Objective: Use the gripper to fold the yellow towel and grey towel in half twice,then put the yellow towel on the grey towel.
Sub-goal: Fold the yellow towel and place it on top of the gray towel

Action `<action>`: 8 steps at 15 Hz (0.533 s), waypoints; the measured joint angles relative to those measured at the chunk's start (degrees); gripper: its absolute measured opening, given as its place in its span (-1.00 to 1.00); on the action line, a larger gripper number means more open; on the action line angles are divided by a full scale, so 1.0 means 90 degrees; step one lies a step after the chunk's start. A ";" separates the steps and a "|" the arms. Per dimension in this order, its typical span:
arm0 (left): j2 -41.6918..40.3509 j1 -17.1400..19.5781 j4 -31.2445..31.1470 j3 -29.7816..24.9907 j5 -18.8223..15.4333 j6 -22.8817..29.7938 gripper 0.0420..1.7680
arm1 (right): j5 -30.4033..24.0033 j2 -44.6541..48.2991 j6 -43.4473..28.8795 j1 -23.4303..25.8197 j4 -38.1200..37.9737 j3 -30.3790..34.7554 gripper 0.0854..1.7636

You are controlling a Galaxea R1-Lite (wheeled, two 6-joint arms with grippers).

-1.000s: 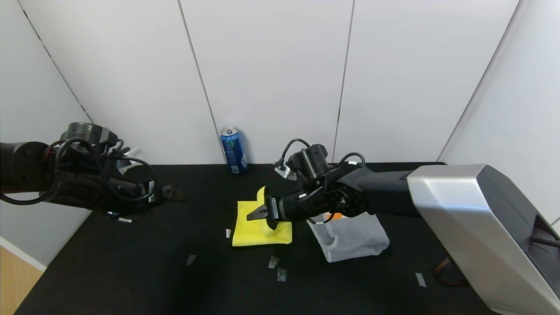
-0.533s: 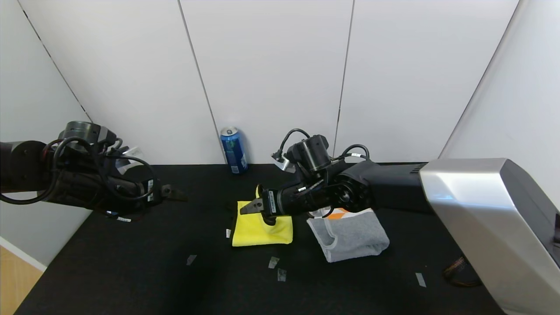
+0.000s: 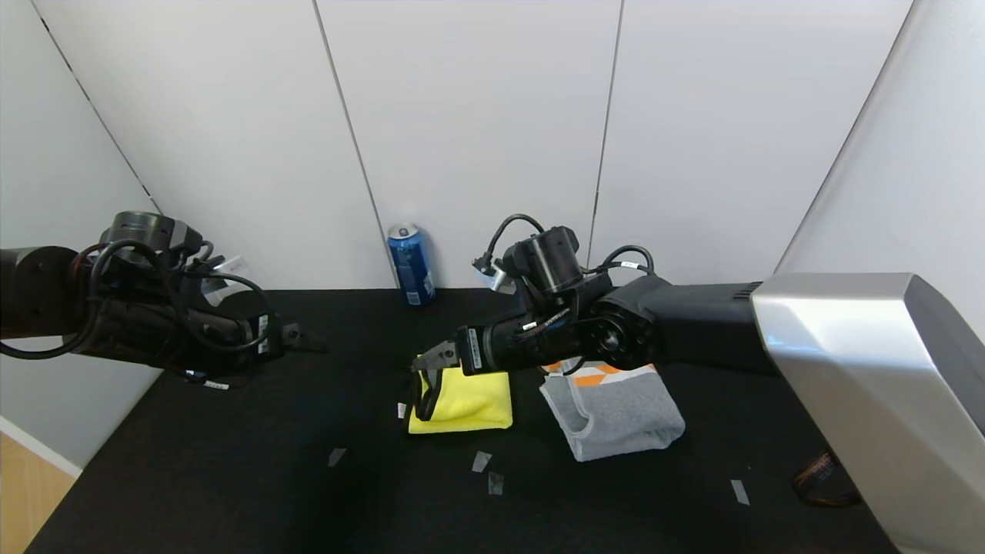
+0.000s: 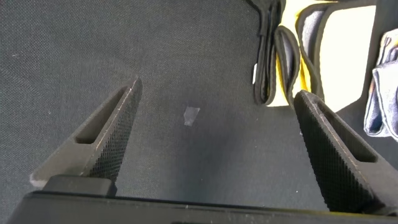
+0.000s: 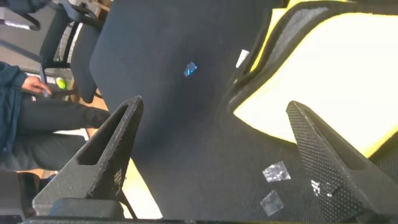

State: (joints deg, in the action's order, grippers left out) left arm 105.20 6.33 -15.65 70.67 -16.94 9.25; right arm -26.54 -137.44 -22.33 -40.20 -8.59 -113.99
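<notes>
Your right hand (image 3: 428,362) is spread open with nothing in it, hovering just above the yellow towel's (image 3: 464,402) left side near the middle of the counter (image 3: 231,462). From the head view the hand's fingers cover the towel's back-left corner, so you can't see how the fold sits there. The right wrist view fills that in: black-trimmed layers with grey reverse showing. The towel lies folded, long axis running left-right along the counter. The grey towel (image 3: 616,412) sits just to its right, folded, orange end toward the back edge, partly hidden under your forearm. Your left hand (image 3: 308,339) is parked open over the counter's left side, well apart from both.
</notes>
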 joint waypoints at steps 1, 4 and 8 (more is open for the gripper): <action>-0.0009 -0.0011 -0.0015 0.0000 0.0000 -0.0001 0.94 | 0.0000 0.0034 -0.0003 0.0011 -0.0024 0.0000 0.89; -0.0112 -0.0110 -0.0042 -0.0051 -0.0008 -0.0014 0.94 | 0.0011 0.0172 -0.0008 0.0137 -0.0198 0.0012 0.90; -0.0383 -0.0406 -0.0064 -0.0184 -0.0018 0.0050 0.94 | 0.0051 0.0436 0.0000 0.0367 -0.0918 0.0012 0.92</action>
State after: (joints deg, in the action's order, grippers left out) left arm 101.75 2.67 -16.23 69.01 -17.10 9.70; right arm -26.08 -133.51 -22.33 -36.90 -16.86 -113.88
